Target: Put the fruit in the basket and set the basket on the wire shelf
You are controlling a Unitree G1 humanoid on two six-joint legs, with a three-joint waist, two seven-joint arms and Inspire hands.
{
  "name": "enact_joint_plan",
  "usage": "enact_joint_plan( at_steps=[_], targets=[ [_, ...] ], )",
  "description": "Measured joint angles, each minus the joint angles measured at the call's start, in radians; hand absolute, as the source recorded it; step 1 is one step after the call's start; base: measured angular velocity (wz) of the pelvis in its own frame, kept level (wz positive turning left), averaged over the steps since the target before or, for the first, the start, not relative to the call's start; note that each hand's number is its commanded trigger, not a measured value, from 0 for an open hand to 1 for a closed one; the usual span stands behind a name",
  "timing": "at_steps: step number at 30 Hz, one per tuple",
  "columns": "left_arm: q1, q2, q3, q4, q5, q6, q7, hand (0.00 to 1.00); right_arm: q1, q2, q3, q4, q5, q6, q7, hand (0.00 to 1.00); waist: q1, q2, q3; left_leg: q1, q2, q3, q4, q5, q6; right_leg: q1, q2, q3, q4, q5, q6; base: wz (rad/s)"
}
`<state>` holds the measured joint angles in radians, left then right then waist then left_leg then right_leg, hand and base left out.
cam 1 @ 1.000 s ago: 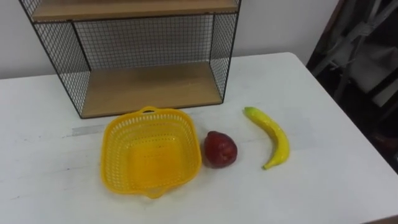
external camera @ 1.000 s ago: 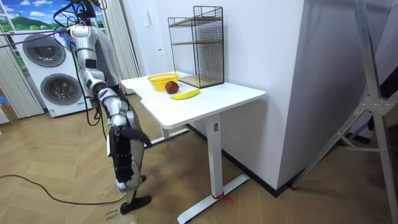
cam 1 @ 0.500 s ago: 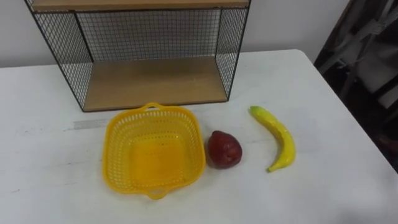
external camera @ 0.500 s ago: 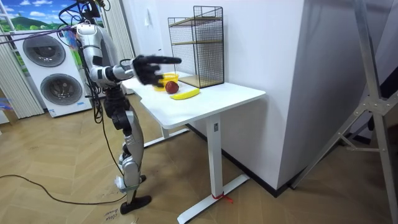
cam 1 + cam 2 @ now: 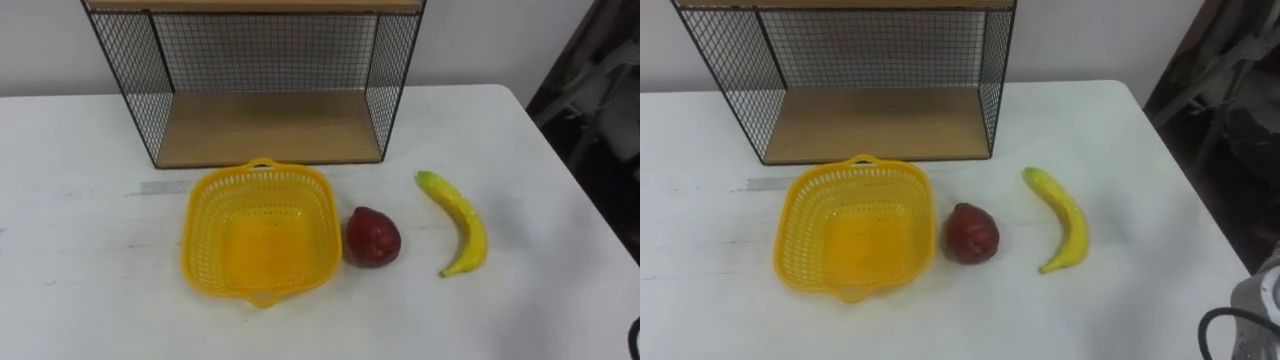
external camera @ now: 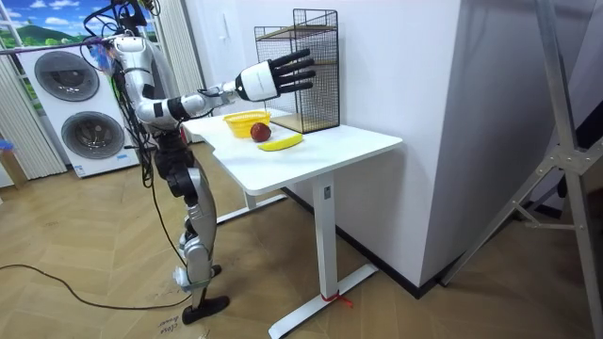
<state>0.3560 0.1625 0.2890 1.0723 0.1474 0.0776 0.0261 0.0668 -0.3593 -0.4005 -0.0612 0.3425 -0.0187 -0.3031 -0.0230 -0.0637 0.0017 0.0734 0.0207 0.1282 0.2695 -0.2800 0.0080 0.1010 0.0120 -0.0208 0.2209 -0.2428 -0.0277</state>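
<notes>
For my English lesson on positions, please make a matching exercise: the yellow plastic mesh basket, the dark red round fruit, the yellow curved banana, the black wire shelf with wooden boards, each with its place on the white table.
1 yellow basket
2 red fruit
3 banana
4 wire shelf

A between basket and banana
B behind the others
C right end of the front row
D left end of the front row, empty

Pairs: 1-D, 2-A, 3-C, 4-B

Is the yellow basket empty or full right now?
Empty: the basket shows a bare floor; the red fruit and banana lie on the table beside it.
</notes>
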Motion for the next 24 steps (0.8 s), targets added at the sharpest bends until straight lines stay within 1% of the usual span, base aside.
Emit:
enact_joint_plan(
  at_steps=[3,5,6,7,8,9,12,14,17,21,24],
  targets=[
    [-0.004,0.006,-0.001,-0.016,0.000,-0.002,0.000,0.00,0.000,-0.013,0.035,0.000,0.000,0.001,0.093,0.00,0.000,-0.007,-0.0011,0.001,0.000,-0.004,0.001,0.003,0.000,0.004,-0.004,-0.010,0.000,0.001,-0.002,0.05],
    [-0.010,0.016,-0.030,-0.022,0.000,-0.004,0.001,0.00,0.001,-0.014,0.068,-0.001,-0.001,0.009,0.158,0.00,-0.003,-0.013,-0.0034,0.002,-0.001,-0.008,0.001,0.006,-0.001,0.007,-0.004,-0.013,0.001,0.002,-0.002,0.06],
    [-0.013,0.018,-0.039,-0.022,0.000,-0.004,0.002,0.00,0.003,-0.014,0.075,-0.001,-0.001,0.011,0.175,0.00,-0.003,-0.014,-0.0038,0.002,-0.001,-0.009,0.001,0.006,-0.001,0.008,-0.003,-0.015,0.001,0.002,-0.002,0.07],
    [-0.016,0.019,-0.050,-0.019,0.000,-0.007,0.002,0.00,0.007,-0.014,0.091,-0.001,-0.009,0.017,0.202,0.00,0.000,-0.020,-0.0026,0.002,-0.002,-0.012,0.002,0.007,-0.001,0.009,-0.004,-0.018,0.001,0.002,-0.002,0.04],
    [-0.016,0.020,-0.060,-0.007,0.000,-0.012,0.002,0.00,0.014,-0.014,0.111,-0.001,-0.044,0.020,0.229,0.00,0.002,-0.017,-0.0069,0.004,-0.001,-0.011,0.003,0.007,-0.001,0.011,-0.004,-0.016,0.001,0.002,-0.003,0.00],
    [-0.017,0.020,-0.061,-0.001,0.000,-0.013,0.002,0.00,0.021,-0.014,0.120,-0.001,-0.066,0.021,0.247,0.00,0.002,-0.020,-0.0075,0.005,-0.001,-0.011,0.003,0.007,-0.001,0.011,-0.004,-0.015,0.001,0.002,-0.003,0.00],
    [-0.015,0.022,-0.061,0.013,0.000,-0.011,0.001,0.00,0.050,-0.014,0.162,-0.001,-0.131,0.030,0.329,0.00,0.002,-0.030,-0.0030,0.001,0.000,-0.011,0.006,0.007,-0.001,0.009,-0.007,-0.014,0.000,0.004,-0.003,0.00],
    [-0.016,0.023,-0.062,0.017,0.000,-0.011,-0.008,0.00,0.054,-0.014,0.184,-0.001,-0.171,0.037,0.383,0.00,0.003,-0.033,-0.0042,-0.006,0.000,-0.011,0.007,0.007,-0.001,0.003,-0.007,-0.015,0.000,0.006,-0.002,0.00],
    [-0.020,0.024,-0.066,0.017,0.000,-0.012,-0.020,0.00,0.054,-0.013,0.186,-0.007,-0.227,0.043,0.442,0.00,0.006,-0.034,-0.0046,-0.010,-0.002,-0.011,0.007,0.007,0.000,0.001,-0.004,-0.015,-0.001,0.007,-0.001,0.00],
    [-0.025,0.032,-0.090,0.017,0.000,-0.012,-0.034,0.00,0.068,-0.013,0.194,-0.053,-0.238,0.043,0.504,0.00,0.013,-0.033,-0.0048,-0.009,-0.001,-0.011,0.006,0.007,0.000,0.000,-0.003,-0.016,-0.002,0.007,-0.001,0.00],
    [-0.038,0.037,-0.110,0.034,0.000,-0.012,-0.040,0.00,0.077,-0.013,0.222,-0.071,-0.239,0.043,0.558,0.00,0.021,-0.032,-0.0053,-0.005,0.001,-0.011,0.006,0.007,0.000,0.005,-0.001,-0.016,-0.002,0.008,-0.002,0.00]
  ],
)
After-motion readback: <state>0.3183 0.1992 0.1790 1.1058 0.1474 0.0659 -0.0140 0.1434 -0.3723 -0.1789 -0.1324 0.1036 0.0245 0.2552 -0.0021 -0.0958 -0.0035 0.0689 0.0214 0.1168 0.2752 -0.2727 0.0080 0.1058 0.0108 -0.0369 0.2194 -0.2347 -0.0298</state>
